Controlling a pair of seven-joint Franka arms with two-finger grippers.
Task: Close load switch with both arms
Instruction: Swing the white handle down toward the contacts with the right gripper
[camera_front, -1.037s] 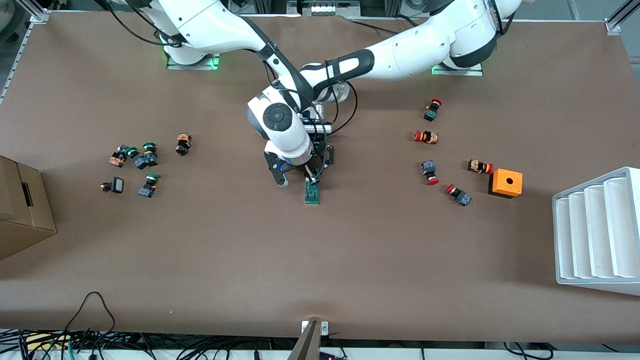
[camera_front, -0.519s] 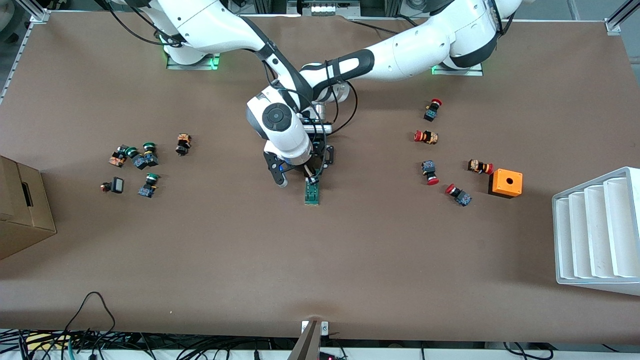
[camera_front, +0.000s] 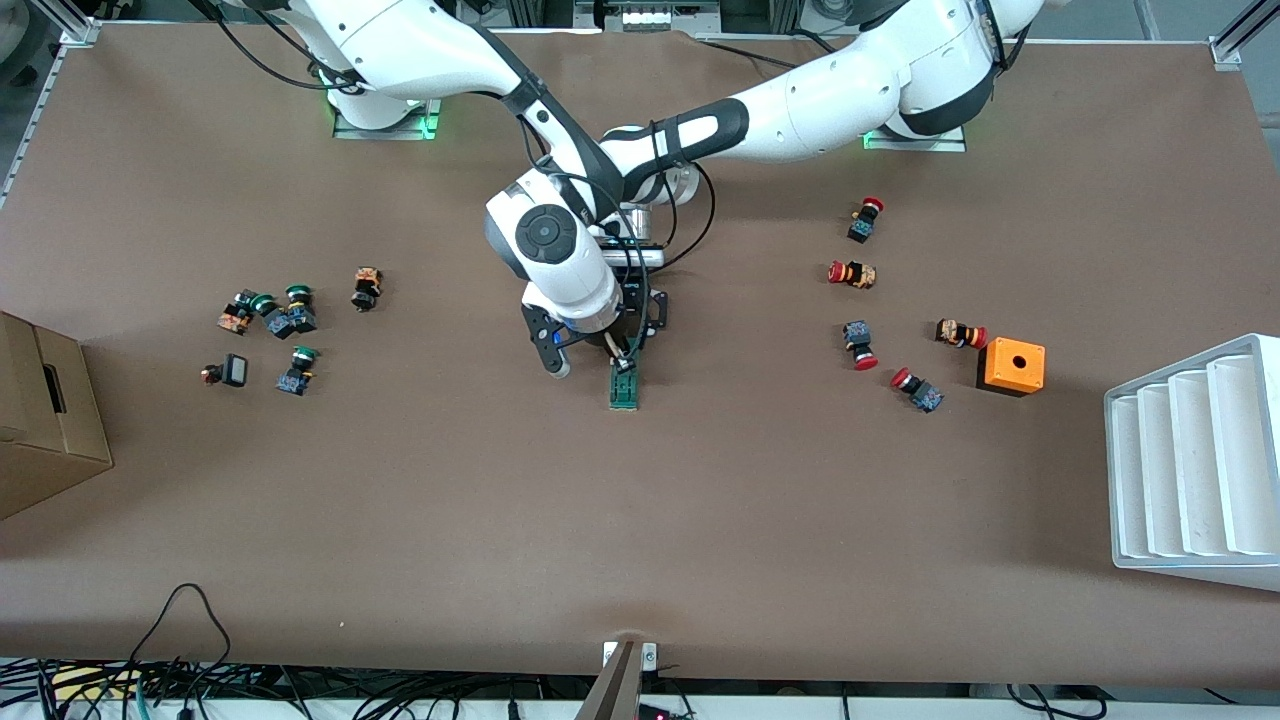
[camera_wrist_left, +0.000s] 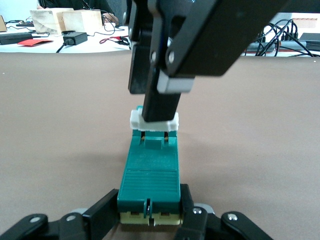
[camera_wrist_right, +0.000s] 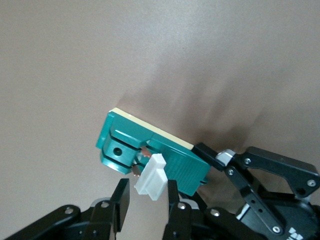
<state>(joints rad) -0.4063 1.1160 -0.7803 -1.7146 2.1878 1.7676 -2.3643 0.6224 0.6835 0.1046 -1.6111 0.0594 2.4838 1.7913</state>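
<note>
The dark-green load switch (camera_front: 624, 386) lies at the table's middle, and it also shows in the left wrist view (camera_wrist_left: 150, 172) and the right wrist view (camera_wrist_right: 172, 152). My left gripper (camera_front: 645, 318) is shut on the switch's end farther from the front camera; in its wrist view (camera_wrist_left: 149, 207) both fingers press the sides. My right gripper (camera_front: 588, 354) is open over the switch. In the right wrist view (camera_wrist_right: 146, 197) the white sliding piece (camera_wrist_right: 151, 176) stands between its fingers, against one finger and apart from the other. The piece also shows in the left wrist view (camera_wrist_left: 154, 123).
Several red-capped buttons (camera_front: 853, 273) and an orange box (camera_front: 1012, 366) lie toward the left arm's end, with a white ridged tray (camera_front: 1195, 460) at the table's edge. Green-capped buttons (camera_front: 290, 310) and a cardboard box (camera_front: 45, 420) lie toward the right arm's end.
My right hand has shifted slightly toward the right arm's end of the table. The load switch and my left gripper have not moved.
</note>
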